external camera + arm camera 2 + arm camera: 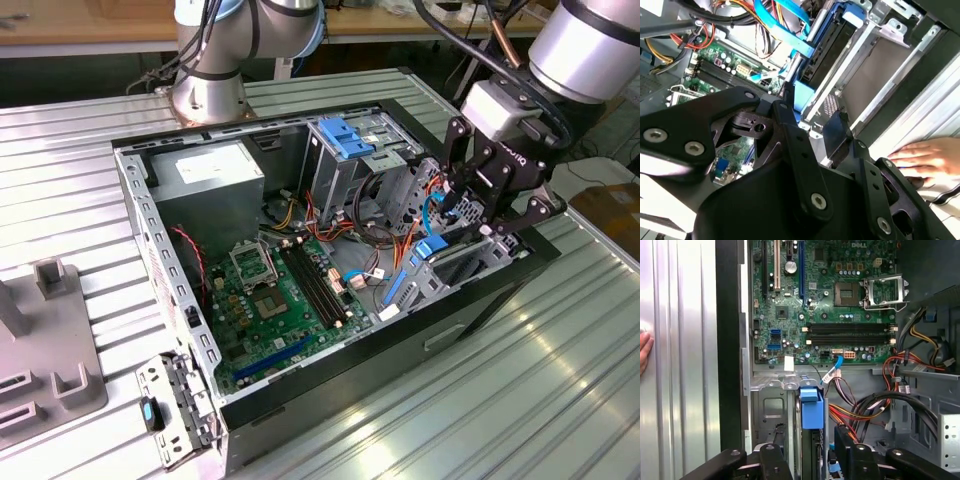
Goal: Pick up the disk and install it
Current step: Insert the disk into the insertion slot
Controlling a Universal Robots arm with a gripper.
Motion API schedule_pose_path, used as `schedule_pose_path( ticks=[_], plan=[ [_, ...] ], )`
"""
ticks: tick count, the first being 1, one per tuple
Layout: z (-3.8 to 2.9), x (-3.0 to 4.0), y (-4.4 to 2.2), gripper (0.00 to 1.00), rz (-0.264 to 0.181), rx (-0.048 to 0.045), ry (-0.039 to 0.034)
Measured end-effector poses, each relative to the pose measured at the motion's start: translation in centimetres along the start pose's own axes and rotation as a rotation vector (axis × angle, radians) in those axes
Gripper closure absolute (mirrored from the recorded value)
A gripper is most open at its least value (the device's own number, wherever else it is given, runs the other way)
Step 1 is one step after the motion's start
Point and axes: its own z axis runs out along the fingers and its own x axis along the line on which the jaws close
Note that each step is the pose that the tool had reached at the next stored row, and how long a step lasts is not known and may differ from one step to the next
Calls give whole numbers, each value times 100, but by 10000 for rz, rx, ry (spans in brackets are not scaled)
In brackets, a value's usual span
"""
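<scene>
The disk (pixel 441 262) stands on edge in the drive bay at the exterior view's right side of the open computer case (pixel 150 230), framed by blue carrier rails. In the first wrist view the disk (pixel 811 409) shows its blue end tab and a dark edge below it. My gripper (pixel 470 224) hangs just above the bay. It is open, with its black fingers (pixel 846 445) on either side of the disk's end and a small gap on each side. In the second wrist view the gripper (pixel 810 120) is over the blue tab, and the disk (pixel 827 47) sits in its slot.
A green motherboard (pixel 275 300), a grey power-supply box (pixel 205 175), a blue bracket (pixel 345 140) and bundled cables (pixel 875 410) fill the case. A person's hand (pixel 925 157) rests on the ribbed metal table beside the case. A second arm's base (pixel 210 90) and a grey fixture (pixel 45 340) stand nearby.
</scene>
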Motion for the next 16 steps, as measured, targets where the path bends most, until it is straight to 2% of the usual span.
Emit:
schedule_pose_path(
  ticks=[1,2,3,9,12,13,14,16],
  plan=[
    [30,0,-12,50,0,0,1],
    [69,-9,-63,50,0,-1,0],
    [80,-17,-99,50,0,-1,3],
    [84,-21,-109,51,1,-1,1],
    [84,-21,-111,70,1,-1,2],
    [84,-21,-111,82,0,-1,1],
    [84,-21,-112,89,0,-1,1],
    [84,-21,-112,89,0,-1,1]
  ],
)
